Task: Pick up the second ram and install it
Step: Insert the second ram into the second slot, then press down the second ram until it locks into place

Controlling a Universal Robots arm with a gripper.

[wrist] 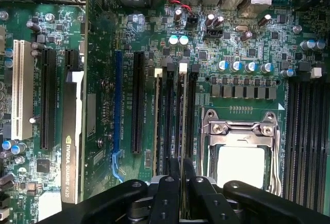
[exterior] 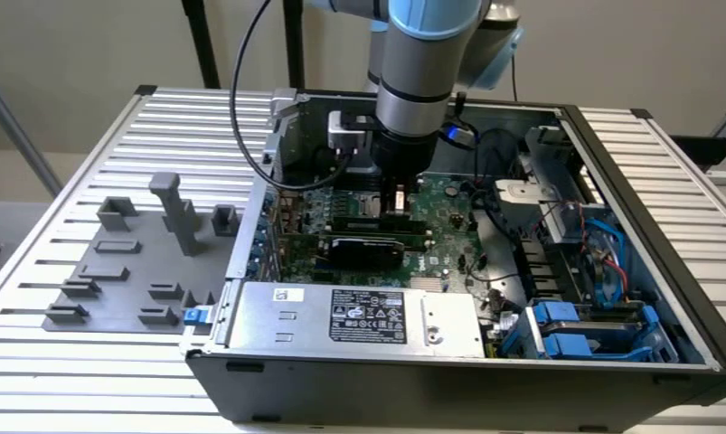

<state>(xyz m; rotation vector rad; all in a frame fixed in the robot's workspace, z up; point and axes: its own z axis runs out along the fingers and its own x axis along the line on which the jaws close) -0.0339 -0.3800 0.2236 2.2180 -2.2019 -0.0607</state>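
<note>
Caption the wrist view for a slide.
Claw holds the second ram edge-on over memory slots beside the CPU socket.

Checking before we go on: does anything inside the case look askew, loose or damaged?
Nothing stands out. The gripper is down over the memory slots beside the CPU socket, and the black expansion card sits level in the motherboard.

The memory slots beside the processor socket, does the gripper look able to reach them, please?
Probably yes: the gripper hangs right over the memory slots in the open case, and nothing lies between them.
</note>
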